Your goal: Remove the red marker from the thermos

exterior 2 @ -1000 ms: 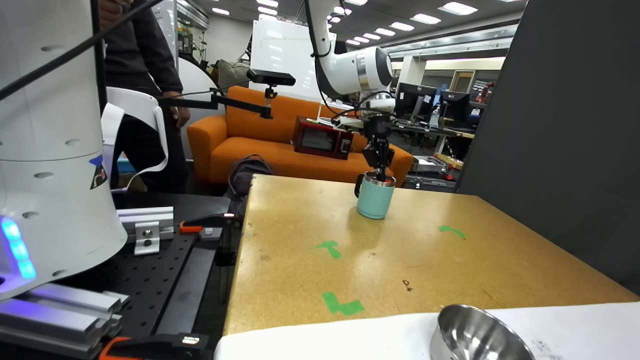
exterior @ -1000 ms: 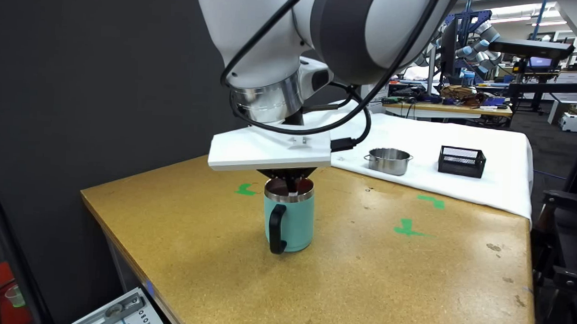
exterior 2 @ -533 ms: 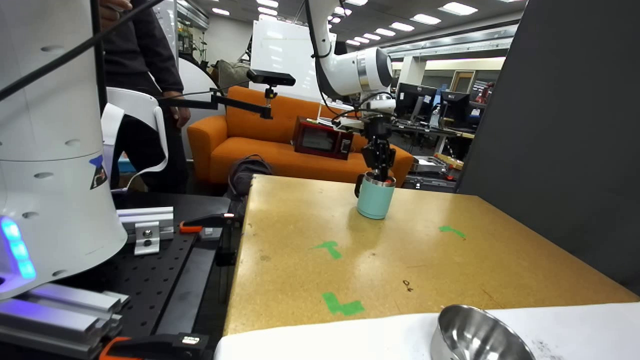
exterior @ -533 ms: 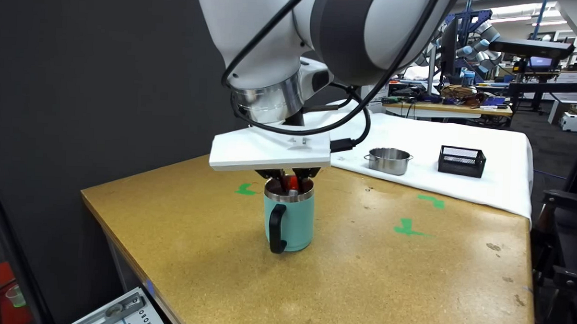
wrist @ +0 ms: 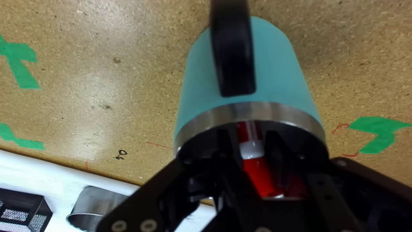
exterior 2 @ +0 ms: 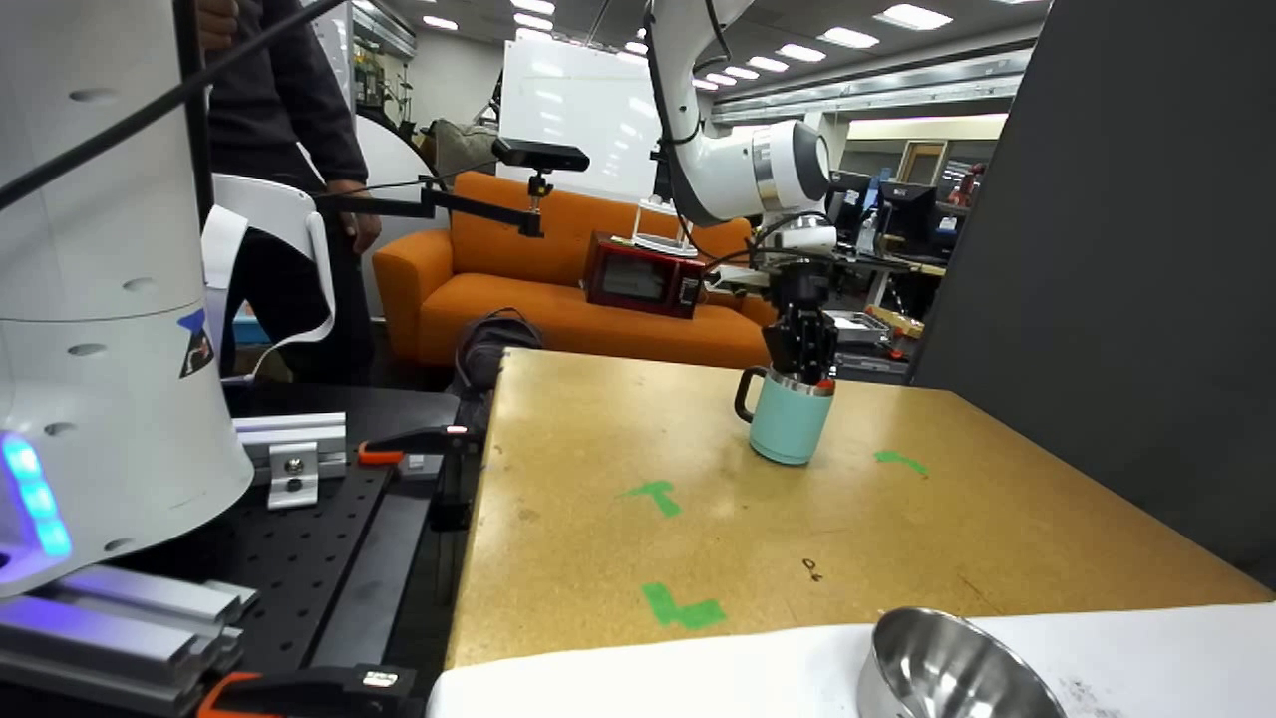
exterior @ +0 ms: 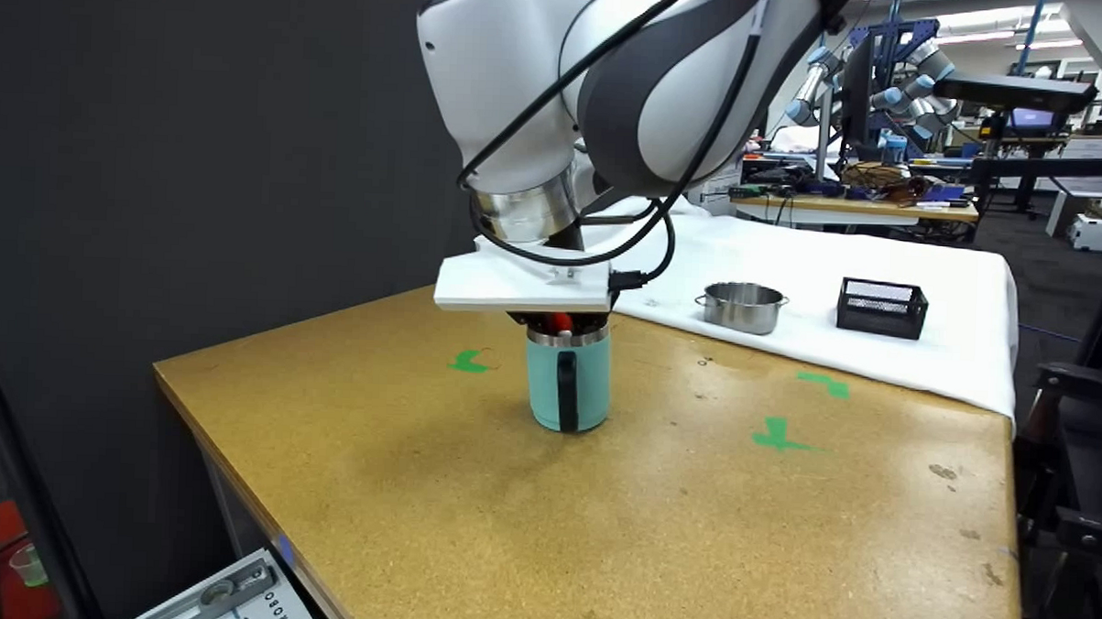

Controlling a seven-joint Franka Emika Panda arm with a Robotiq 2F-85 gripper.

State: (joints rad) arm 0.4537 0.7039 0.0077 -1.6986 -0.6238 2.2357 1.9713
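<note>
right now the red marker (wrist: 257,174) stands in the mouth of the thermos (wrist: 276,64), just below the gripper (wrist: 249,137) and between its fingers (wrist: 225,145). in the wrist view the piece nearest the gripper is a bright, glossy red; next comes a white band, and beyond it a darker red stretch with a pale streak of light along it, slipping out of sight behind the metal rim (wrist: 244,112). the marker slants there, and its lower end is hidden. in an exterior view little more than its red upper piece and a pale spot peek out, beneath the white plate (exterior: 520,285) above the gripper. the fingers reach down into the thermos, fairly close together, one along each side of the marker; whether they press on it or stand loose around it, i cannot tell.

the thermos is directly under the gripper, teal with a black handle (wrist: 233,58), and looks a little tilted in an exterior view. the tabletop (exterior: 708,535) spreads out below, with green tape (wrist: 373,125) to either side of the gripper. well apart from the gripper, a metal pot (exterior: 742,312) and a black mesh basket (exterior: 880,324) sit on a white cloth (exterior: 791,254).
</note>
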